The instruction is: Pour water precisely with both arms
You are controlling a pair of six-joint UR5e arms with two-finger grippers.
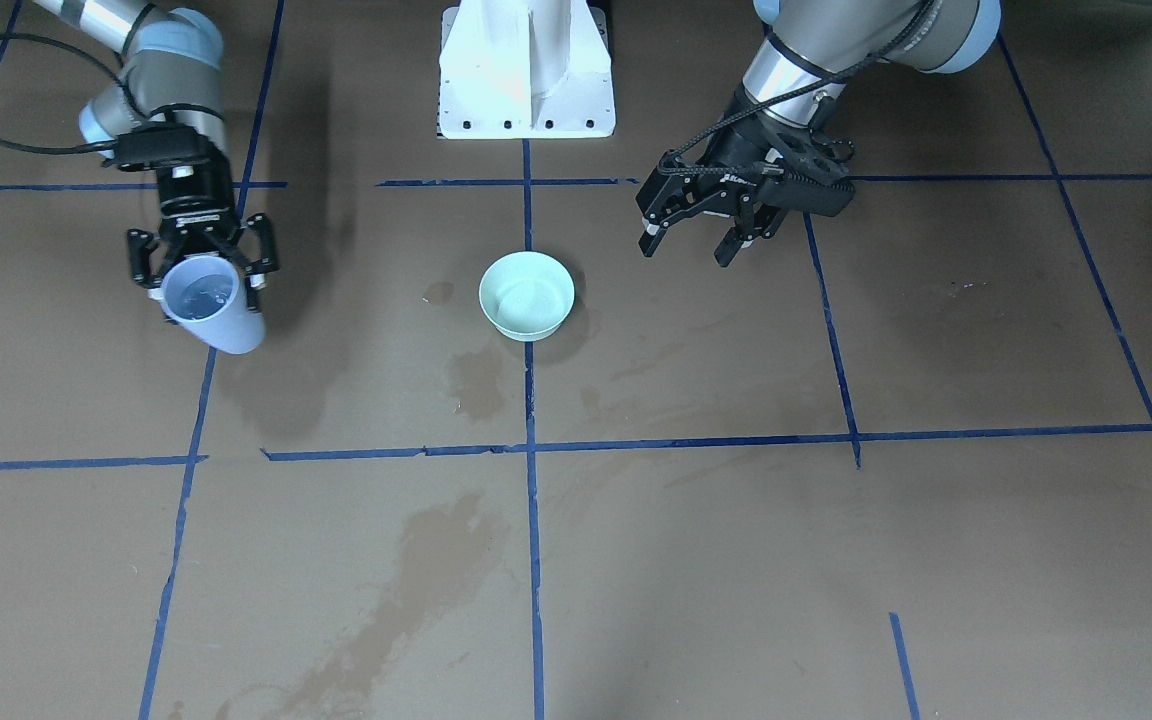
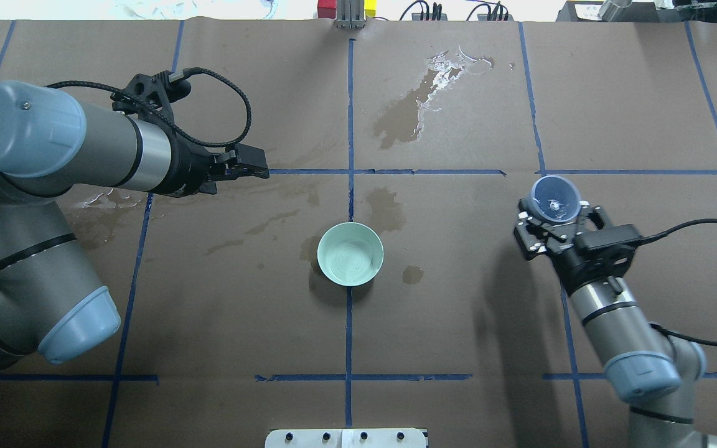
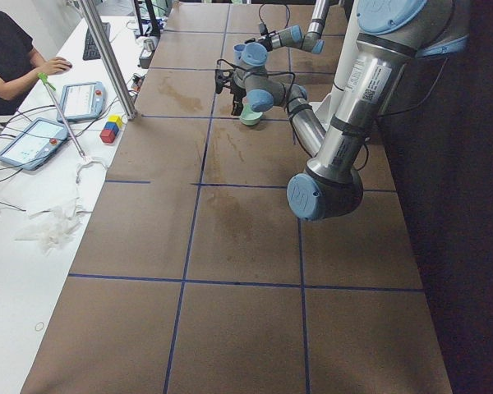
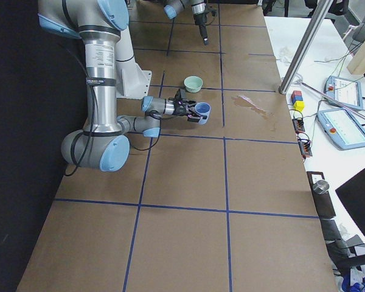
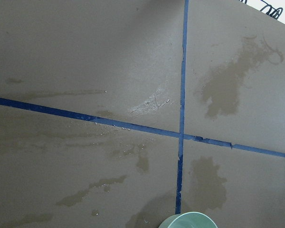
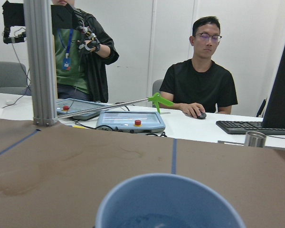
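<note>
The right gripper clasped the pale blue cup roughly upright, mouth upward; the left gripper hung with jaws spread, empty.

Seen from overhead, my left gripper hovers at ten o'clock, jaws spread and empty; my right gripper, at three o'clock, clamps a cup.

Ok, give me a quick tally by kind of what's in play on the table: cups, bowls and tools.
Cups: 1, the pale blue cup, gripped in the right tool
Bowls: 1, the pale green bowl, standing on the table between the arms
Tools: 2, the right tool and the left tool, which is open and holds nothing
Total: 4
</note>
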